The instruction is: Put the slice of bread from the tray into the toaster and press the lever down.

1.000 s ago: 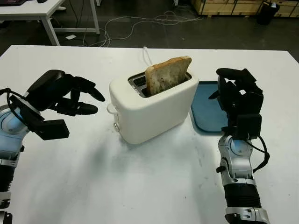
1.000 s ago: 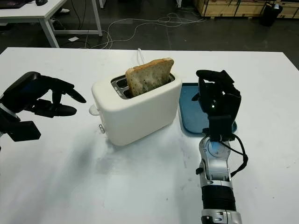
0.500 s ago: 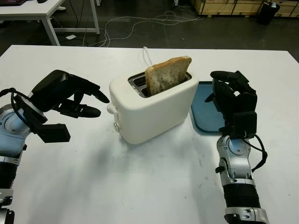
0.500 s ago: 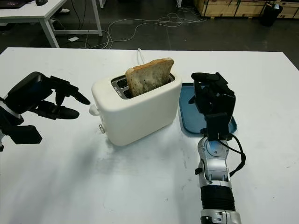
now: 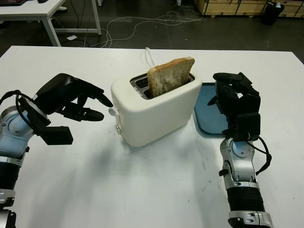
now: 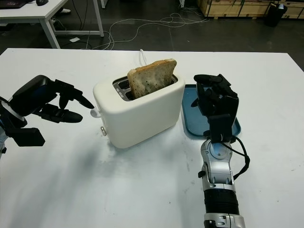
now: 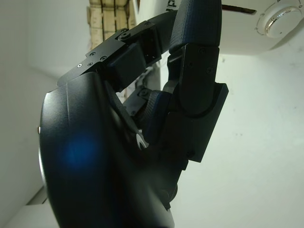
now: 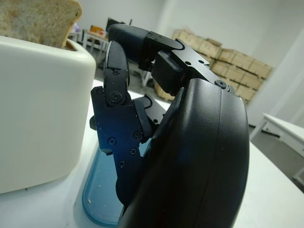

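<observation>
One white bench point(image 5: 142, 190) carries everything. On it stands the white toaster point(image 5: 156, 111), turned at an angle, with a slice of bread point(image 5: 170, 75) standing upright in one of its top slots, most of the slice still above the rim. The toaster's lever point(image 5: 112, 111) sticks out from the end that faces the left hand, with a small dial point(image 7: 279, 18) below it. Just beside the toaster's far end lies the blue tray point(image 5: 211, 114), flat on the bench.

The right hand point(image 5: 236, 102) is raised upright over the near part of the tray, holding nothing, its fingers point(image 8: 124, 71) curled forward. The left hand point(image 5: 71, 97) hovers above the bench at the lever end of the toaster, its fingers point(image 6: 76, 97) bent and pinching nothing; one fingertip reaches close to the lever, though whether it touches is hard to tell.
</observation>
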`<action>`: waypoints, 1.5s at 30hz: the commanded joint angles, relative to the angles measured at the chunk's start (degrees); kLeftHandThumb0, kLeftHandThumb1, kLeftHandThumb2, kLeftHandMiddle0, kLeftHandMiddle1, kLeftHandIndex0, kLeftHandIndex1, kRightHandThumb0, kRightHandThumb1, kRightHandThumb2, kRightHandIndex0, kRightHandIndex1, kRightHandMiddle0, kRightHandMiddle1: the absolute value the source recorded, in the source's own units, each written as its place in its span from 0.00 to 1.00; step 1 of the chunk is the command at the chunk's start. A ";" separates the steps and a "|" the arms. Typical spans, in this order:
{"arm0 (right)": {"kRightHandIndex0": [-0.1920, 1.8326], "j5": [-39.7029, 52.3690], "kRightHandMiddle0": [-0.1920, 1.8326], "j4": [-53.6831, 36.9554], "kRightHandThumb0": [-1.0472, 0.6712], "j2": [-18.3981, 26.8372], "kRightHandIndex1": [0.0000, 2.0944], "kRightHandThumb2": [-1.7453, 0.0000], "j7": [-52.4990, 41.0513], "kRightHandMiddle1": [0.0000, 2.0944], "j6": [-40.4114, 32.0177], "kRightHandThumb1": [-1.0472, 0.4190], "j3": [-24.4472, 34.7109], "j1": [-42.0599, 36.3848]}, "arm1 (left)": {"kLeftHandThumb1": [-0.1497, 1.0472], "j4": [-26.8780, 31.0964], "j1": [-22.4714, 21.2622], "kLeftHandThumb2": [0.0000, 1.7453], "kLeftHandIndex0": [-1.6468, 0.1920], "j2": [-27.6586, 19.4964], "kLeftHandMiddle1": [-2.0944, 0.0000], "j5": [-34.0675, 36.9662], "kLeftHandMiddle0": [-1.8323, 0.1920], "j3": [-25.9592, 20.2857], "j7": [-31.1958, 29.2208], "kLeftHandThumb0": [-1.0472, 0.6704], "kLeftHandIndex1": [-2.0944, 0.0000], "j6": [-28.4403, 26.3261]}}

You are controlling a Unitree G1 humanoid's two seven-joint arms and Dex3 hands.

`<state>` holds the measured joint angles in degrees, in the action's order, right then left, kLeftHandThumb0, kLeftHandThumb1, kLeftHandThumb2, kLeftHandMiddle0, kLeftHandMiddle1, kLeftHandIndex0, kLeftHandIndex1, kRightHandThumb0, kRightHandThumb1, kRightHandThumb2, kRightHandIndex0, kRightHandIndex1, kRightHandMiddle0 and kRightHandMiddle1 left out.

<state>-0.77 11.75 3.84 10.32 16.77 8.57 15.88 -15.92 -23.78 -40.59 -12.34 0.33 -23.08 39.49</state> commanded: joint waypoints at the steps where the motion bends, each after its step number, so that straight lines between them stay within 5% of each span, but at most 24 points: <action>1: 0.61 -0.12 0.58 -0.55 0.33 -0.10 0.75 0.85 0.27 0.52 -0.34 0.09 0.29 0.17 | 0.89 -0.69 -0.94 0.17 0.34 0.32 0.17 0.35 0.44 0.67 -0.59 0.05 0.84 0.58; 45: 0.62 -1.03 0.60 -0.30 0.33 0.14 0.74 0.86 1.30 0.49 -0.73 0.09 0.33 0.60 | 0.89 -2.01 -1.09 0.13 0.28 1.52 0.22 1.79 0.41 1.98 -2.65 0.07 0.92 1.11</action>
<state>-1.00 11.74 3.84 11.26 16.39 8.93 15.91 -17.46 -24.16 -39.29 -10.05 1.59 -25.54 39.91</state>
